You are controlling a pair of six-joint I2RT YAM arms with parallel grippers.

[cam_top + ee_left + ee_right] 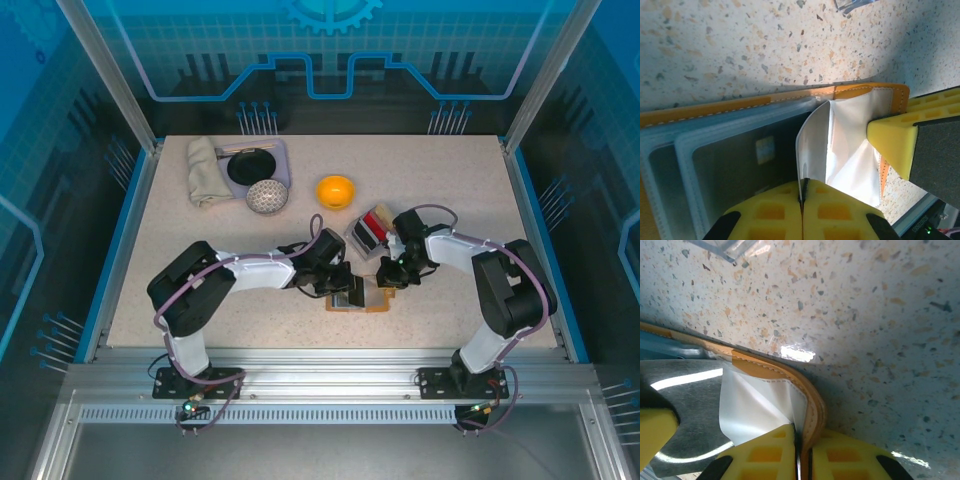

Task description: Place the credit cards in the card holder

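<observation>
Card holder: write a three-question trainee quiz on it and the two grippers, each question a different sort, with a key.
1. True or false: the card holder is open, with its clear inner pockets showing.
2. What does the left gripper pinch? A: a red card. B: a pale inner flap of the card holder. C: the rim of a bowl.
3. Complete the sentence: the right gripper has its fingers around the card holder's tan ______ edge.

Key: 1 true; 2 B; 3 leather.
</observation>
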